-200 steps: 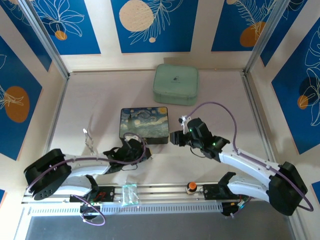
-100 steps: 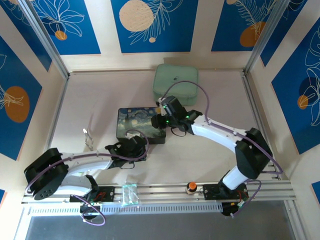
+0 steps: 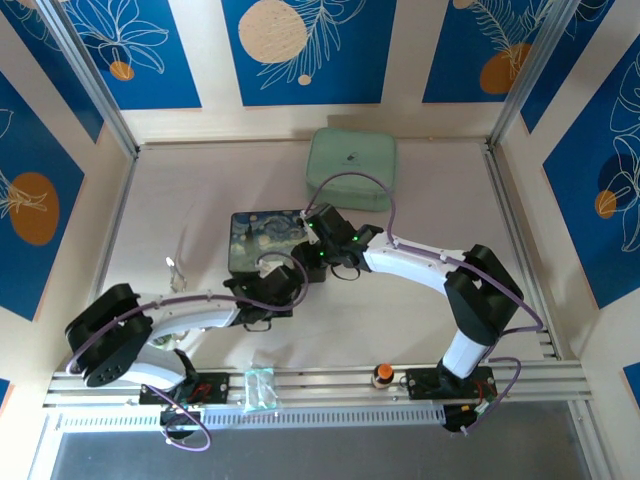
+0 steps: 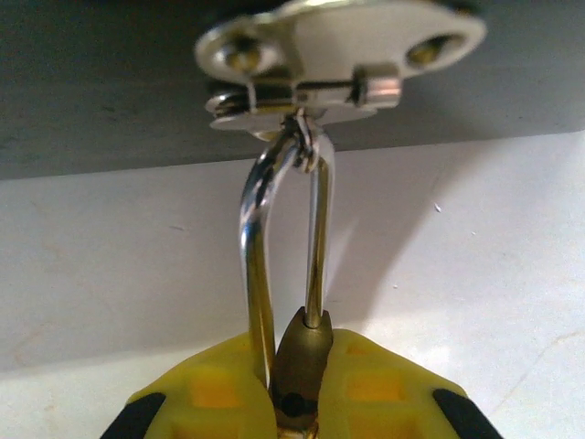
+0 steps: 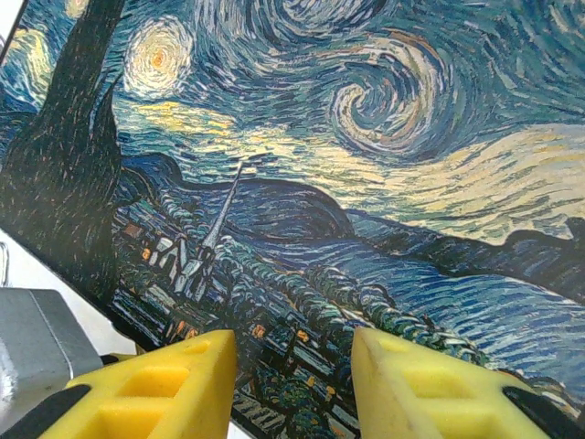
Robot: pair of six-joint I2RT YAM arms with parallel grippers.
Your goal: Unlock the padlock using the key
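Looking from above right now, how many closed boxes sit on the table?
2: the starry-night painted box in the middle, and the pale green case behind it, farther back. None seems hidden.

Robot manipulation lab cell: pale beige counter (image 3: 200, 190) walled by blue leaf-printed panels (image 3: 340, 60) on silver aluminium posts (image 3: 90, 80), with white-and-black, purple-cabled left robot arm (image 3: 185, 310) and right robot arm (image 3: 415, 263) bolted to a slotted aluminium rail (image 3: 320, 379).

One starry-night box (image 3: 255, 235); one pale green case (image 3: 351, 168); one brass padlock (image 4: 302, 352); one orange-and-black knob (image 3: 382, 375); one clear packet (image 3: 259, 388); two robot arms, the left arm (image 3: 190, 306) and the right arm (image 3: 412, 266).
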